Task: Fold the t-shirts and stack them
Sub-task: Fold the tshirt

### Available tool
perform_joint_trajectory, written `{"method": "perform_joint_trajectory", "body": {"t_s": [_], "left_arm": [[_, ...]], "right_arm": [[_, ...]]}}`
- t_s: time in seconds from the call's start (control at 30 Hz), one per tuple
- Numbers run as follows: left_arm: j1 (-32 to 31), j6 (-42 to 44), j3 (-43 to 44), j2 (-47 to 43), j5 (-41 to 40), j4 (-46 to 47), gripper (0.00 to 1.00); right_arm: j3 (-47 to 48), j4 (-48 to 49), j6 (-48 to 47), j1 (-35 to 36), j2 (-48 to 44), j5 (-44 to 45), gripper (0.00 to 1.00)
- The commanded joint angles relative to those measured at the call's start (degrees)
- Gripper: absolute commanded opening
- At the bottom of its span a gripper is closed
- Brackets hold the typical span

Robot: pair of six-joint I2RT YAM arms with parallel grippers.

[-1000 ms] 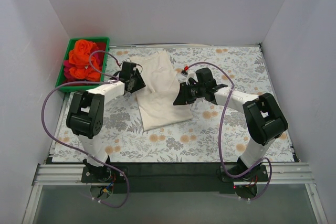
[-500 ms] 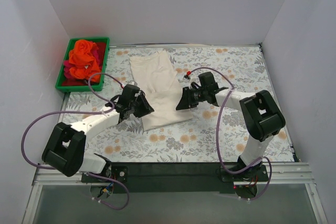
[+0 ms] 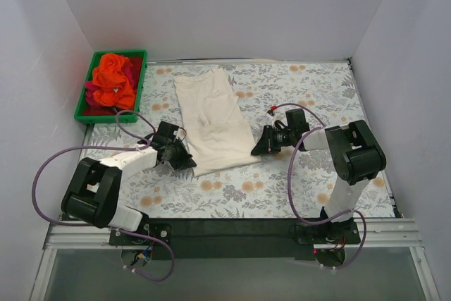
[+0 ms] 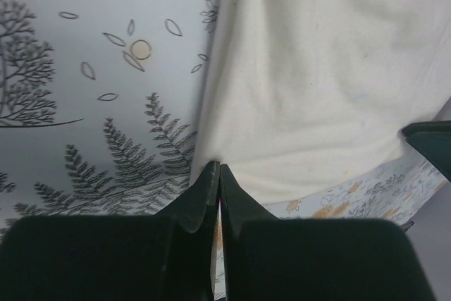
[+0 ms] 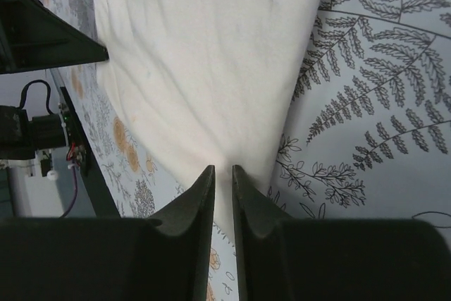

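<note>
Since a second ago both arms have dropped from mid-shirt to the near hem of the cream t-shirt (image 3: 211, 114), which lies folded lengthwise mid-tablecloth (image 3: 310, 89); the orange and magenta shirts (image 3: 113, 82) sit bunched in the green bin (image 3: 83, 111). The left gripper (image 3: 190, 165) has closed, its tips resting by the near-left corner, while the right gripper (image 3: 256, 151) presses on the cloth by the near-right corner with a sliver-wide gap. This looks like the crosswise fold, which calls for lifting both corners evenly toward the far edge; both forearms lie low, wrists angled inward.
</note>
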Motion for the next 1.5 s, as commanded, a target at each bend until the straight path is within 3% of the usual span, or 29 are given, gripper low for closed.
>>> {"method": "perform_joint_trajectory", "body": {"t_s": [0.0,0.23,0.37,0.57,0.67,0.77,1.17,1.3,1.47], "left_arm": [[1.01,2.87,-0.09,-3.06,-1.17,-5.31,0.05],[-3.02,0.94,2.73,-9.57,-0.72,-7.24,0.19],[-5.05,-0.2,3.96,-8.09,-0.98,-6.71,0.17],[-5.49,-0.73,3.87,1.41,2.62,-3.81,0.07],[-5.4,-0.91,2.56,3.96,2.71,-4.25,0.0],[-4.7,-0.73,1.94,3.88,1.75,-6.01,0.0],[0.75,2.08,-0.7,1.94,1.3,-8.2,0.0],[0.75,2.17,2.63,-3.66,-1.06,-8.38,0.02],[0.75,3.57,7.99,-7.2,-7.65,-5.05,0.09]], "right_arm": [[-0.36,-0.75,0.33,1.68,-4.01,2.22,0.2],[6.94,2.4,4.74,14.07,-5.88,0.28,0.22],[8.35,7.33,7.9,17.24,0.35,-0.61,0.21],[8.7,13.05,9.67,19.62,10.28,-4.3,0.19],[7.3,13.84,9.23,18.83,13.1,-4.56,0.17],[4.15,13.76,8.26,16.28,12.15,-4.3,0.17],[-9.05,13.58,6.67,-3.76,3.28,-3.07,0.17],[-7.66,13.49,8.78,-3.24,-1.47,-3.51,0.17],[3.47,13.49,13.08,-1.39,-2.28,-3.77,0.18]]}}
